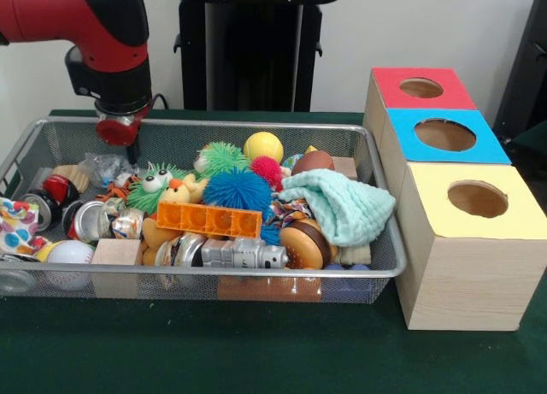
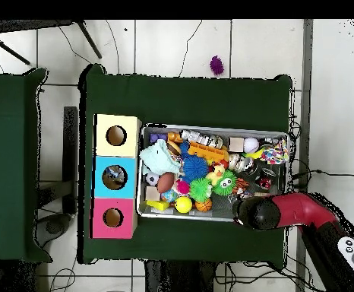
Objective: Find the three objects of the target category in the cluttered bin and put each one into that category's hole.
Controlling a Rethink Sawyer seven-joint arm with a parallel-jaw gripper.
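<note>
The cluttered bin (image 1: 214, 273), a silver wire-mesh basket, holds many toys: a yellow ball (image 1: 263, 145), a blue spiky ball (image 1: 238, 189), a green spiky ball (image 1: 224, 157), an orange block (image 1: 208, 219), a mint cloth (image 1: 338, 202), a burger toy (image 1: 303, 244) and a baseball (image 1: 68, 253). Beside it stand three wooden boxes with round holes, topped red (image 1: 389, 99), blue (image 1: 410, 155) and yellow (image 1: 427, 219). My gripper (image 1: 124, 133) is down in the bin's far left corner, among the clutter. In the overhead view it (image 2: 244, 209) is at the bin's (image 2: 210, 128) lower right edge.
A silver robot toy (image 1: 244, 255), a wooden block (image 1: 115, 251) and metal cans (image 1: 85, 219) lie along the bin's near side. The table is covered in green cloth (image 1: 256, 351). A purple spiky ball (image 2: 216, 65) lies on the floor beyond the table.
</note>
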